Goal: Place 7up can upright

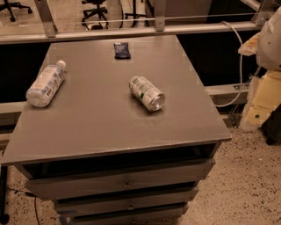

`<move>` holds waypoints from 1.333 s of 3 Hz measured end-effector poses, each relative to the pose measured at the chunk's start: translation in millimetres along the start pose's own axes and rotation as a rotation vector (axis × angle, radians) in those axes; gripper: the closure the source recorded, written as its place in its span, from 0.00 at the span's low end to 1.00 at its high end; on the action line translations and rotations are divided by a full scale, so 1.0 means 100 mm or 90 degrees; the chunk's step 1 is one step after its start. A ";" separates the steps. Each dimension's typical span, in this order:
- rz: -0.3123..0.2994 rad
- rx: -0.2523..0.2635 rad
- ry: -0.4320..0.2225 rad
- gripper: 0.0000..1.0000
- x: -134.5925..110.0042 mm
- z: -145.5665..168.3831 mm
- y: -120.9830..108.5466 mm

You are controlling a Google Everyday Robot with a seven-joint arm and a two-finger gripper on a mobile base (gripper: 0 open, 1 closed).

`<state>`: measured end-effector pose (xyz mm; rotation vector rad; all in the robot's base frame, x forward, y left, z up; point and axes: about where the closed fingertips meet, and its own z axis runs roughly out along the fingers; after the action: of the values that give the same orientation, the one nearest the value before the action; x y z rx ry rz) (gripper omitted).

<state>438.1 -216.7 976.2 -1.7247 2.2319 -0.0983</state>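
7up can lies sideways on tabletop. Gripper off right edge, spread or not: cannot tell. Grab can's middle, tip up slowly.

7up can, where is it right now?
Camera view: the can lies on its side right of the table centre, bottle to its left; the gripper hangs past the table's right edge.

Place: an office-like work space with a lab feel.
Seating: wheeled office chairs stood in the background, beyond a metal railing.
Floor: speckled hard flooring, as in commercial buildings.
Furniture: a grey drawer cabinet served as the work surface.
Cabling: a pale cable hung loose at the right.
Robot: pale arm casing showed at the right edge; the gripper lay outside the view.
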 end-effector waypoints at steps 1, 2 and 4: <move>0.000 0.000 0.000 0.00 0.00 0.00 0.00; 0.003 -0.003 -0.020 0.00 -0.15 0.08 -0.02; 0.073 -0.063 -0.077 0.00 -1.01 0.64 -0.24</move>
<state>501.2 -118.2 942.0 -1.6018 2.2742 0.1409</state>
